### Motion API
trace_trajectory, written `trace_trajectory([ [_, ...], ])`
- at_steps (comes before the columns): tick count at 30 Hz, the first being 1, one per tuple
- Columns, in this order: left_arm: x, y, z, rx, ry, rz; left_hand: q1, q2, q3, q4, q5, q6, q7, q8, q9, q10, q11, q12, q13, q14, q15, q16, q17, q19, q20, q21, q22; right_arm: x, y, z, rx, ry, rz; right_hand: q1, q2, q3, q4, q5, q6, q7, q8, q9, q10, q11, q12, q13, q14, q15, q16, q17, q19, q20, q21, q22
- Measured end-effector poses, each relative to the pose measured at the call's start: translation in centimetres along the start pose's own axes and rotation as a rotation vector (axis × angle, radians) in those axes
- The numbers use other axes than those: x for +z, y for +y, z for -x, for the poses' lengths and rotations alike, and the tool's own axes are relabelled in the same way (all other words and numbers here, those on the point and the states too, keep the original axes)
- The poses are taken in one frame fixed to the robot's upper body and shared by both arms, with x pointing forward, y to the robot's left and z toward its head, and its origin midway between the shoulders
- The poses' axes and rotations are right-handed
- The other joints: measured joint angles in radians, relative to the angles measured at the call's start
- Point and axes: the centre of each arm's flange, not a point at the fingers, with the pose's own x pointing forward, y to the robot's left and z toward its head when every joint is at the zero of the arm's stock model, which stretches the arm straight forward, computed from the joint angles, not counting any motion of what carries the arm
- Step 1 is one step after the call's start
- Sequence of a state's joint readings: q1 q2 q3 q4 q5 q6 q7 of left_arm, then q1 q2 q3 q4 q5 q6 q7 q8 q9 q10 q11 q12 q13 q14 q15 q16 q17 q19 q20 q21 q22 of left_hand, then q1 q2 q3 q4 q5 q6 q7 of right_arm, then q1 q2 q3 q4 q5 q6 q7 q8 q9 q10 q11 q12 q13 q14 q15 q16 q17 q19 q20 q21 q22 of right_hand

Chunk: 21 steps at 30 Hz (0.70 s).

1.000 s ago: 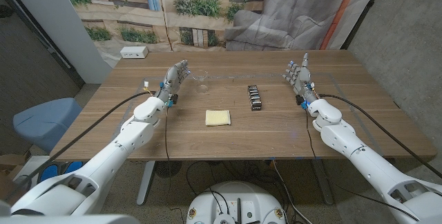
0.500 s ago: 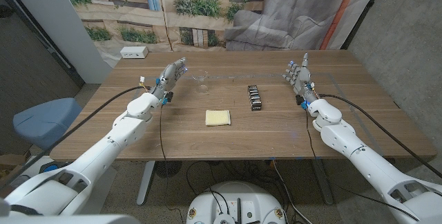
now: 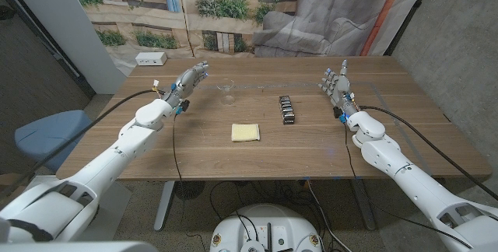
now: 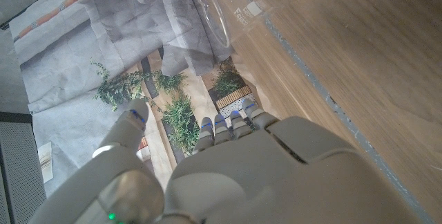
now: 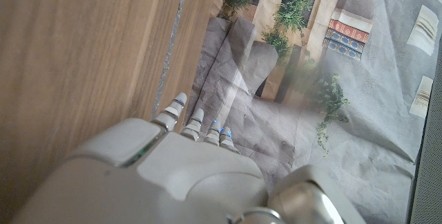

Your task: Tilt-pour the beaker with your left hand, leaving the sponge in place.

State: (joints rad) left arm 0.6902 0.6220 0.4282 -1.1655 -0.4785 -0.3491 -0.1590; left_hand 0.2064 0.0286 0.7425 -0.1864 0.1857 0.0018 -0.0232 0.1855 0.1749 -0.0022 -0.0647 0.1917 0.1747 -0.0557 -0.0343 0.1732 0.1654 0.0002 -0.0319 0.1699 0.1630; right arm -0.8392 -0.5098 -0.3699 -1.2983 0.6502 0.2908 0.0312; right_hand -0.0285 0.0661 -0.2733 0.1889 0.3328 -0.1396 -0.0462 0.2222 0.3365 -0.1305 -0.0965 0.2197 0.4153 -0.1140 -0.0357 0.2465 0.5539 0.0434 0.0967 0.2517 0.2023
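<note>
Clear beaker [image 3: 226, 89] just beside the left robot hand [image 3: 189, 78]; fingers spread, holding nothing

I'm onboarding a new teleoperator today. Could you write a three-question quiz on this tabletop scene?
1. True or false: the left hand is gripping the beaker.
2. What lies nearest the table's front edge: (a) beaker, (b) yellow sponge, (c) black ridged block?
3. Fill in: the right hand holds ____.

Key: 1. False; it is beside the beaker, open. 2. b. 3. nothing.
</note>
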Motion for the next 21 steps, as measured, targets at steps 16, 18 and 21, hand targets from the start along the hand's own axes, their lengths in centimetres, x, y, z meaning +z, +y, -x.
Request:
trace_trajectory([
  [16,-0.2,1.3,-1.1,-0.106,0.006,-0.099,0.058,-0.039,0.004,-0.004,0.008,0.004,0.004,0.021,0.0,0.018,-0.028,0.0,0.005,0.0,0.0,0.005,0.0,-0.058,-0.006,0.0,0.0,0.0,0.0,0.0,0.0,0.0,0.0,0.0,0.0,0.0,0.0,0.0,0.0,0.0,0.0,0.0,0.0,0.0,0.0,0.0,0.0,0.0,0.0,0.0,0.0,0.0,0.0,0.0],
  [18,-0.4,1.5,-1.4,-0.131,0.01,-0.11,0.064,-0.046,0.006,-0.006,0.008,0.007,0.0,0.023,0.0,0.018,-0.028,0.0,0.005,0.0,0.0,0.005,0.0,-0.069,-0.002,0.0,0.0,0.0,0.0,0.0,0.0,0.0,0.0,0.0,0.0,0.0,0.0,0.0,0.0,0.0,0.0,0.0,0.0,0.0,0.0,0.0,0.0,0.0,0.0,0.0,0.0,0.0,0.0,0.0],
  [21,-0.3,1.5,-1.6,-0.163,0.006,-0.119,0.072,-0.053,0.008,-0.007,0.008,0.007,0.0,0.023,0.0,0.014,-0.032,0.0,0.005,-0.016,-0.002,0.0,0.0,-0.086,-0.004,0.0,0.0,0.0,0.0,0.0,0.0,0.0,0.0,0.0,0.0,0.0,0.0,0.0,0.0,0.0,0.0,0.0,0.0,0.0,0.0,0.0,0.0,0.0,0.0,0.0,0.0,0.0,0.0,0.0],
])
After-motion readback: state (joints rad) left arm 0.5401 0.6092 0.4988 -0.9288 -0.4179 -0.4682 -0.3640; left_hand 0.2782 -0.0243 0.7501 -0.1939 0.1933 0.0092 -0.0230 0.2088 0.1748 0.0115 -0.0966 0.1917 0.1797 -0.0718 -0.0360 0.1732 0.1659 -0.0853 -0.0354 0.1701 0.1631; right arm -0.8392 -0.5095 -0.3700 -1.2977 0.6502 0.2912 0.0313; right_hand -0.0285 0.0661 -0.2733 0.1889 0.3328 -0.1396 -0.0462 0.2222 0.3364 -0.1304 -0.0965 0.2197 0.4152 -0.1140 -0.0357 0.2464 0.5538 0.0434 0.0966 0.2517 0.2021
